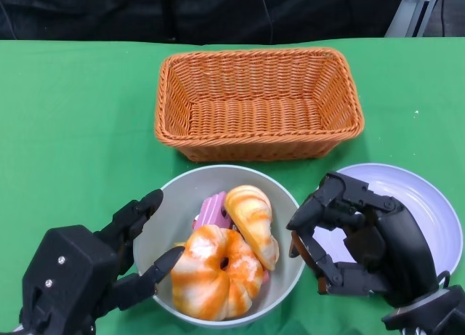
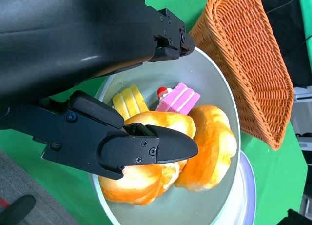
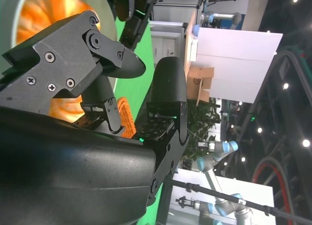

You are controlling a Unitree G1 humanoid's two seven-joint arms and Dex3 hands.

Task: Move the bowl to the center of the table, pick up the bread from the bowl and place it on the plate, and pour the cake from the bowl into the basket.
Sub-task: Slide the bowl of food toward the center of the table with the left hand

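The left robot hand (image 1: pixel 109 255) was spread open at the near-left rim of the grey bowl (image 1: pixel 174 204), one finger standing free beside the outside wall and another reaching over the rim to the round orange-and-white bread (image 1: pixel 214 273); the left wrist view showed that inner fingertip (image 2: pixel 165 146) lying against the bread's top. The right robot hand (image 1: pixel 356 240) hung just beside the bowl's right rim, above the near edge of the pale plate (image 1: pixel 429 204), its fingers curled partway inward with a gap between them and nothing in them; whether it touched the bowl could not be told. The bowl stood on the green tabletop (image 1: pixel 73 124) just in front of the wicker basket (image 1: pixel 258 102), holding the round bread, a croissant-shaped bread (image 1: pixel 251 219) and a pink cake slice (image 1: pixel 212 211).
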